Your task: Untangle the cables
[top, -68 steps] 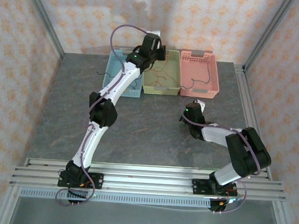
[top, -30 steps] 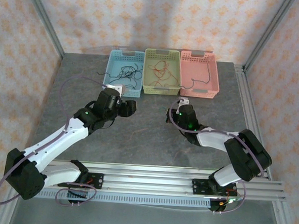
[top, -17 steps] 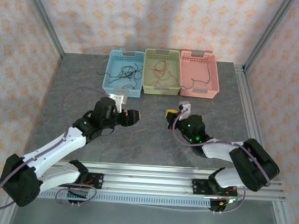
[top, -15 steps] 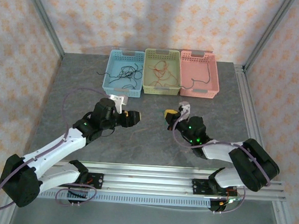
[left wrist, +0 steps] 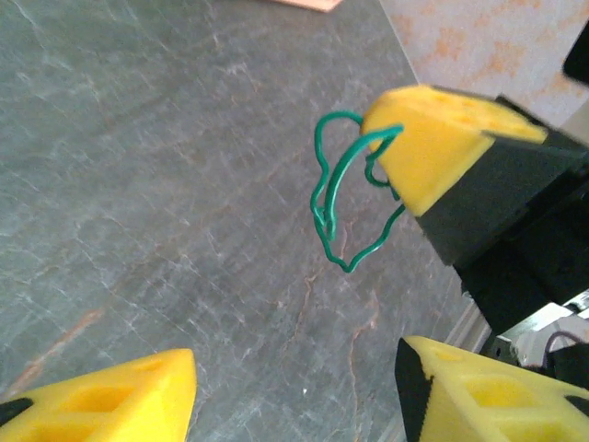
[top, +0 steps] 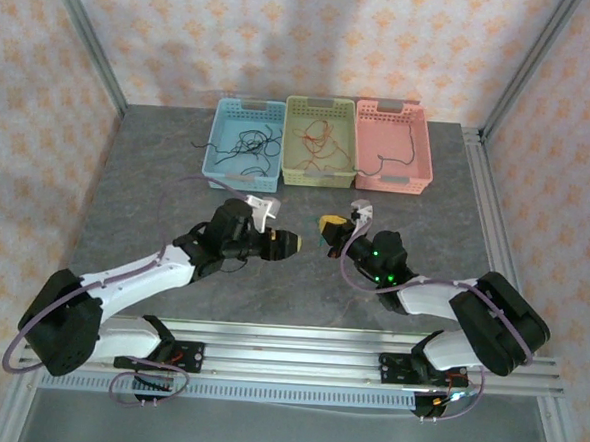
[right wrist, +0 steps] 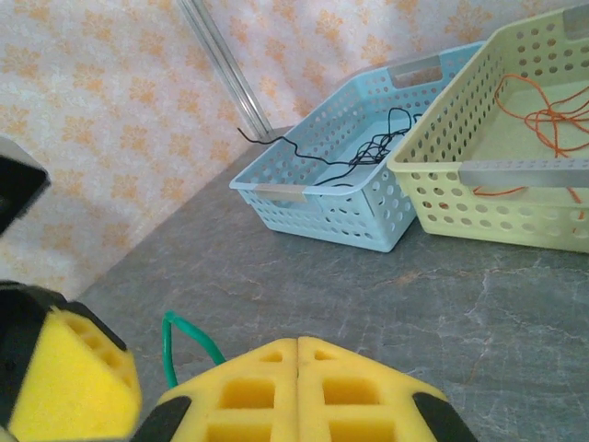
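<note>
- Top external view: the grey stone-patterned desk carries three perforated plastic baskets in a row at 12 o'clock. They are a pale blue basket, a yellow-green basket and a pink basket, set side by side.
- A tangle of thin black cables lies in the pale blue basket, with one strand trailing over its 9 o'clock edge.
- Thin orange-red cables lie in the yellow-green basket.
- A dark cable lies in the pink basket.
- At the middle of the desk the left gripper and the right gripper point at each other, close together but apart.
- Left wrist view: the left gripper has its jaws spread wide, one yellow foam pad at 7 o'clock and the other at 5 o'clock, with nothing between them.
- Ahead of it at 1 o'clock, the right gripper's yellow pads pinch a thin green cable. Its loops hang off the tip above the desk.
- Right wrist view: the right gripper has its jaws pressed together, the pads meeting along a seam.
- The thin green cable arches out at 8 o'clock beside them, next to a yellow pad of the left gripper.
- Beyond, the pale blue basket holds the thin black cables and the yellow-green basket holds the thin orange-red cables.
</note>
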Robot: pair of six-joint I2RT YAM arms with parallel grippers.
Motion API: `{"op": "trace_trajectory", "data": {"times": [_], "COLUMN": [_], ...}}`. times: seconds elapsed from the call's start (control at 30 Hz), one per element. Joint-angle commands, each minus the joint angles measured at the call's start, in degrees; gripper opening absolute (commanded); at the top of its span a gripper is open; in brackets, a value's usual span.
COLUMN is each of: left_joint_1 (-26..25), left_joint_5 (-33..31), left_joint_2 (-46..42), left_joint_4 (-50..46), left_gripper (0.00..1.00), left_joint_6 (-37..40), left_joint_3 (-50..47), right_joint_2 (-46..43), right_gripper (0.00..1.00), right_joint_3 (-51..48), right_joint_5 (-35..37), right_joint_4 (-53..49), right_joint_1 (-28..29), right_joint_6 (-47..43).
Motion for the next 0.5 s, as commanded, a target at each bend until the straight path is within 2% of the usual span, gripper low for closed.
{"op": "trace_trajectory", "data": {"times": [0.0, 0.2, 0.47], "left_joint_1": [-0.9, -2.2, -2.3], "left_joint_5": [-0.1, -2.8, -4.5], "left_joint_2": [2.3, 7.1, 5.8], "left_joint_4": [5.6, 10.4, 14.4], "left_gripper": [0.57, 0.54, 0.52], "left_joint_6": [-0.5, -1.7, -2.1], "left_joint_3": [1.4, 2.5, 1.5], "right_joint_2": [0.8, 2.0, 2.9], "right_gripper": [0.0, 0.0, 0.0], "right_joint_3": [2.3, 2.7, 3.1], "right_joint_5": [-0.8, -0.6, -0.5], "right_joint_4": [1.0, 2.3, 2.3], "right_joint_1": [0.3, 0.3, 0.4], "right_joint_6": [3.4, 7.5, 9.1]}}
